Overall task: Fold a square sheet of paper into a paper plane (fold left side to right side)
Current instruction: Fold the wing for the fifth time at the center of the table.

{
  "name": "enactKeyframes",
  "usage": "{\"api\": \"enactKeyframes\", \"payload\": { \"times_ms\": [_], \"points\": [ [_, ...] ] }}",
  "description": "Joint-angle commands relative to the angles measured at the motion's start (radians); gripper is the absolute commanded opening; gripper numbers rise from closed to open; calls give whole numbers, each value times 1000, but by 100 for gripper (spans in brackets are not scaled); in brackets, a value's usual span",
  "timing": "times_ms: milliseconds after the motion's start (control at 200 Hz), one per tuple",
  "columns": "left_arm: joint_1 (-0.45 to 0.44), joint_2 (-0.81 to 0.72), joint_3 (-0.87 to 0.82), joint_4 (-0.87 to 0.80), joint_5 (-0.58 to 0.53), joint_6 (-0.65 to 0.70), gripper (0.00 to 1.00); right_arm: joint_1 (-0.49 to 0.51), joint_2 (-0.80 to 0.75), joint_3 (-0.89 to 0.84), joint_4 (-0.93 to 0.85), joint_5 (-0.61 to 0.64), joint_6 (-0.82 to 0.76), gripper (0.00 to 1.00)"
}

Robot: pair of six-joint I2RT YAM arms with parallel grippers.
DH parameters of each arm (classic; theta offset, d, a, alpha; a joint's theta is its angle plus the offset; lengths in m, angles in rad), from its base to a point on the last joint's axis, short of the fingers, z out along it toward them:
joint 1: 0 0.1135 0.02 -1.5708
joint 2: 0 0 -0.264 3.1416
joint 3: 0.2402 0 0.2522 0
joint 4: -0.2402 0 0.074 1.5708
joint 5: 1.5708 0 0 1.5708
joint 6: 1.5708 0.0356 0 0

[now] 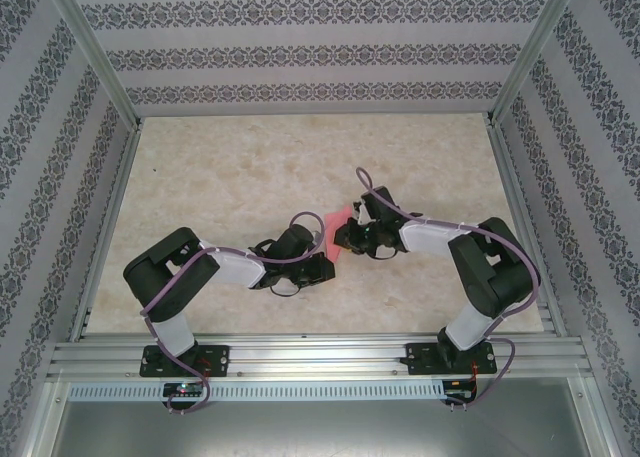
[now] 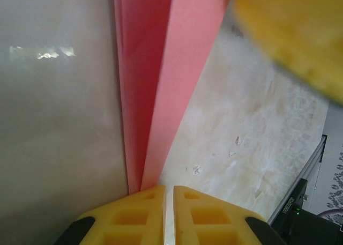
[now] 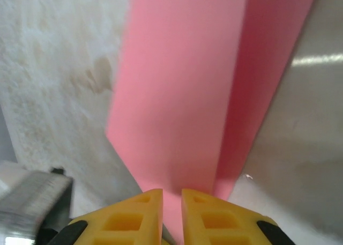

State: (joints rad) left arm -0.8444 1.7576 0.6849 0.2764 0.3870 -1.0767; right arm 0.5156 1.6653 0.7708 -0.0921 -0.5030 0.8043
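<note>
The salmon-pink sheet of paper (image 1: pixel 337 220) sits mid-table between both grippers, folded along a crease, with one flap raised off the table. In the left wrist view the paper (image 2: pixel 161 68) narrows down to my left gripper (image 2: pixel 169 188). That gripper's jaws are slightly open, with the paper's end against the left fingertip (image 2: pixel 153 194) and only a pale slit between the fingers. In the right wrist view the paper (image 3: pixel 177 84) runs down into my right gripper (image 3: pixel 171 191), which is closing on its edge. From above, the left gripper (image 1: pixel 318 247) and right gripper (image 1: pixel 343 239) nearly meet.
The marbled beige table (image 1: pixel 230 177) stretches away behind and to both sides of the grippers. Patterned walls and metal frame posts (image 1: pixel 100 67) enclose it. A blurred yellow finger of the right gripper (image 2: pixel 289 30) looms at the upper right of the left wrist view.
</note>
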Motion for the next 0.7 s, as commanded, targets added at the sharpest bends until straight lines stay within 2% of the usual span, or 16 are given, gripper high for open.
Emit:
{"api": "enactKeyframes", "payload": {
  "times_ms": [0,185,694],
  "points": [
    [5,29,-28,-42,-13,-6,13,36,-7,-31,54,-8,73,16],
    [5,36,-33,-36,-18,-14,13,58,14,-35,68,3,85,15],
    [5,62,-63,-10,-19,-36,12,64,104,-3,-73,101,3,14]
  ]
}}
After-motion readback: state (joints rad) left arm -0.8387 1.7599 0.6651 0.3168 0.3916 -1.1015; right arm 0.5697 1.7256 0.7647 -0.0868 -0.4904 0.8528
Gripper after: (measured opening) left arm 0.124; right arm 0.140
